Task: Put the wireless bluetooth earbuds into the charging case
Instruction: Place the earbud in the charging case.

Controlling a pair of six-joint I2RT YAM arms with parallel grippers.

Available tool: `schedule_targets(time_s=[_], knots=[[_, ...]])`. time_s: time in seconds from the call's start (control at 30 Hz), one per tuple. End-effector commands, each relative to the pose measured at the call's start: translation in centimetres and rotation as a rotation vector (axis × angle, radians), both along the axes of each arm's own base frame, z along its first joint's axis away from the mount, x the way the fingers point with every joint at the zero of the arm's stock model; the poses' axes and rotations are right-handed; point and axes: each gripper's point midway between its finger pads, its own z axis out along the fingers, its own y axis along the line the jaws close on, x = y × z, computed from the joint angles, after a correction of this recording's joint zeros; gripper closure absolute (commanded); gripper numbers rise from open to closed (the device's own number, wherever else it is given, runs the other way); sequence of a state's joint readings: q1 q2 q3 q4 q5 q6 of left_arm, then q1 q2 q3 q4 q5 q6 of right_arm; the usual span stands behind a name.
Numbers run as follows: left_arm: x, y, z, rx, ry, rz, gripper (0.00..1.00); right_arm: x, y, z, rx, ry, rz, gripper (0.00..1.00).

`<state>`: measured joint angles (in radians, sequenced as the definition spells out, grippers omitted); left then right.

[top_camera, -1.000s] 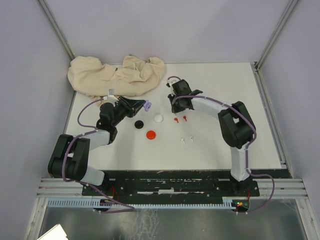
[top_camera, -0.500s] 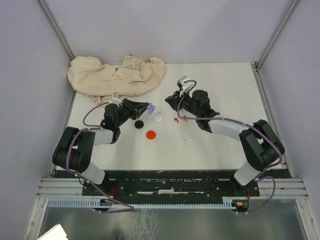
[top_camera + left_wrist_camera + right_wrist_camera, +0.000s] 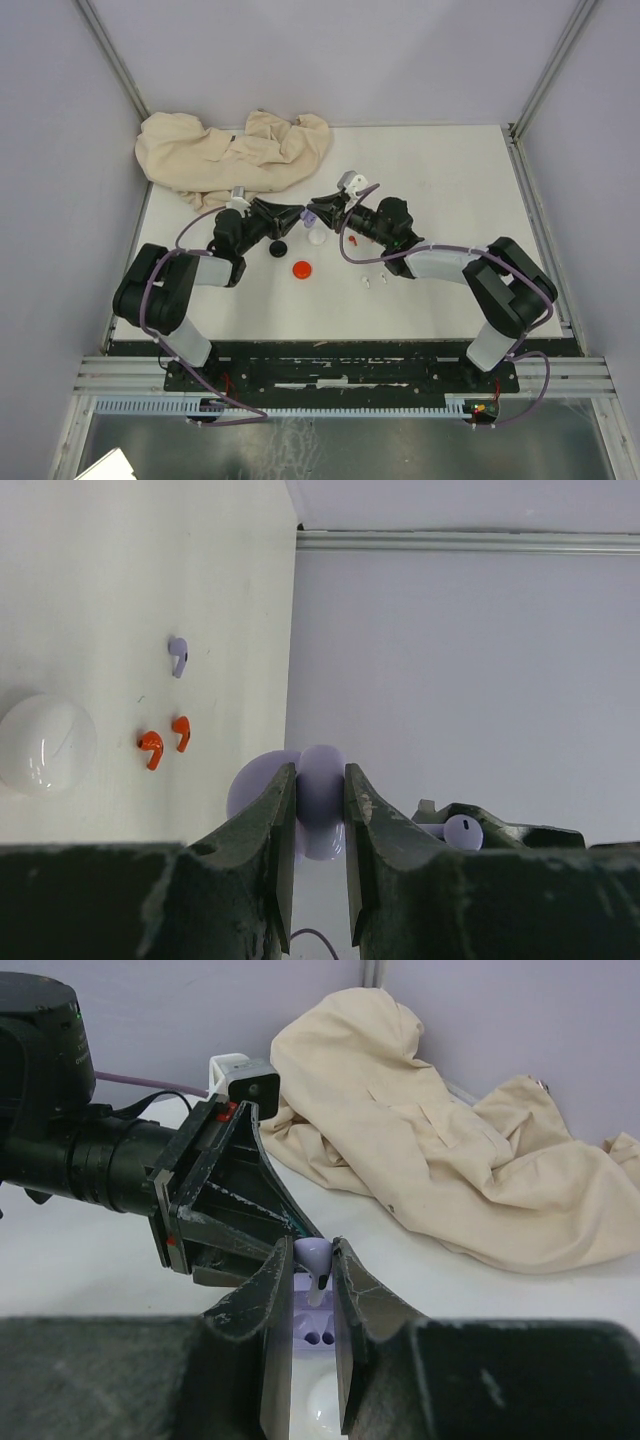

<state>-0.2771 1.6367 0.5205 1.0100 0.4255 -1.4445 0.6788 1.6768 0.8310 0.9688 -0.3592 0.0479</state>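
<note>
Reaching inward, both arms low over the table (image 3: 450, 200) | my left gripper (image 3: 320, 780) clamps the open purple charging case (image 3: 322, 815) | my right gripper (image 3: 312, 1270) pinches 1 purple earbud (image 3: 313, 1255) stem-down just above the case's 2 sockets | red earbuds (image 3: 151, 748) on the table right of the case

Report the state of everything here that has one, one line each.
left gripper, shut on the purple case
right gripper, shut on one purple earbud
purple case, open, both sockets empty
that purple earbud, stem down over the case, not seated
other purple earbud, loose on the table
red earbuds, loose on the table
white earbuds, loose on the table
white case, closed
red case and black case, look closed
cloth, crumpled
</note>
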Motion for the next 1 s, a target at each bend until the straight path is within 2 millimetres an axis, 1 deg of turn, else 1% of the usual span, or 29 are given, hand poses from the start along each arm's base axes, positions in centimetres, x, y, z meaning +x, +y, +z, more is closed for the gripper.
schedule_targets(time_s=[0.0, 0.17, 0.33, 0.97], knots=[[0.3, -0.7, 3.5, -0.09, -0.092, -0.031, 0.97, -0.4, 0.8, 1.3, 0.028, -0.081, 0.036, 0.98], [0.0, -0.9, 4.1, -0.114, -0.106, -0.05, 0.97, -0.5, 0.9, 0.3, 0.013, -0.07, 0.042, 0.98], [-0.2, -1.0, 4.4, -0.13, -0.113, -0.065, 0.97, -0.5, 0.9, -0.3, 0.007, -0.061, 0.045, 0.99], [-0.4, -0.9, 4.9, -0.141, -0.123, -0.064, 0.97, -0.7, 0.6, -1.3, -0.029, -0.054, 0.045, 0.98]])
